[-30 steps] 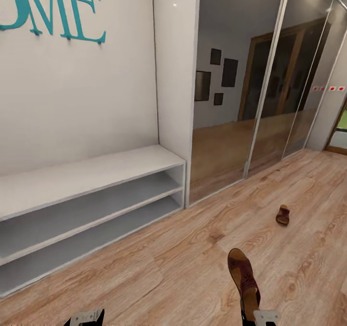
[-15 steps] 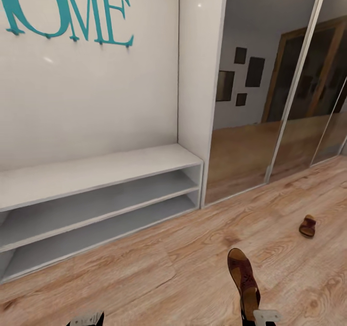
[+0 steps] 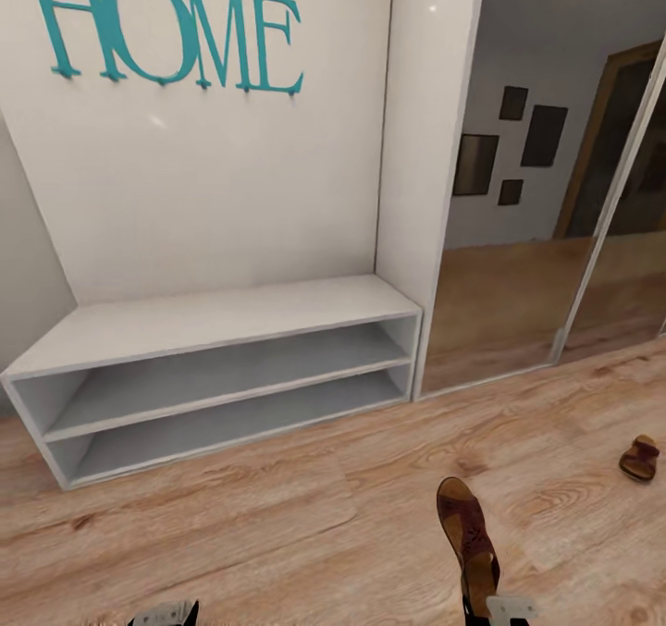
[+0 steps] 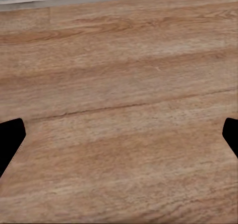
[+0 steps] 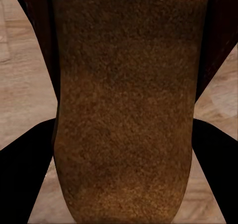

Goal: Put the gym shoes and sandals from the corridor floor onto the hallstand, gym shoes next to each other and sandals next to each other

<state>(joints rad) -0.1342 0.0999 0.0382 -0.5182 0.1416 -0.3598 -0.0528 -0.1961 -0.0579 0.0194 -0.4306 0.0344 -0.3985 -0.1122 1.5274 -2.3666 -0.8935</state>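
My right gripper (image 3: 498, 609) at the bottom edge of the head view is shut on one dark reddish-brown sandal (image 3: 467, 541), which sticks out forward above the corridor floor (image 3: 277, 533). In the right wrist view its tan sole (image 5: 124, 105) sits between the dark fingers (image 5: 25, 174). The other sandal (image 3: 640, 458) lies on the floor at the far right. My left gripper (image 3: 165, 615) is low at the left; in its wrist view the fingertips (image 4: 10, 140) stand wide apart over bare planks, so it is open. The gym shoes are out of view.
A plain pale-grey two-tier hallstand (image 3: 222, 316) stands against the white wall under teal HOME lettering (image 3: 176, 39). Right of it rise a white pillar (image 3: 425, 145) and mirrored sliding doors (image 3: 555, 191). Open wood floor lies between me and the hallstand.
The camera has swung left: the hallstand's left end has come into view and the floor sandal has slid towards the picture's right edge. The held sandal and both grippers keep their places in the picture.
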